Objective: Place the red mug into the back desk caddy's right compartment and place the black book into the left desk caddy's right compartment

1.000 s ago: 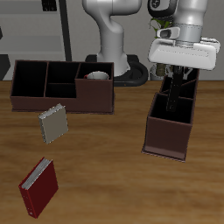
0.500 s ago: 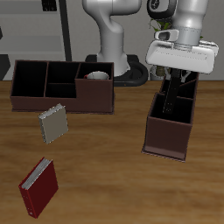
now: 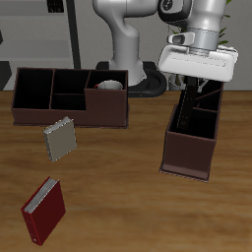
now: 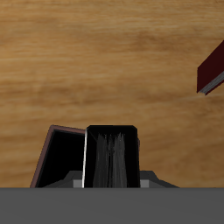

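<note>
The gripper [image 3: 200, 91] is hanging over the left desk caddy [image 3: 190, 155], clamping the black book [image 4: 110, 157] upright; thin, stiff, probably slick, it seems best pinched across its covers.

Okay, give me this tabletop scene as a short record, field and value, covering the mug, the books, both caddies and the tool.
red mug: sitting in the back desk caddy, in its large end section
black book: upright, held above the left desk caddy
tool: above the left desk caddy; closed on the black book
red book: upright on the table near the front edge
grey-beige book: on the table in front of the back desk caddy
</note>
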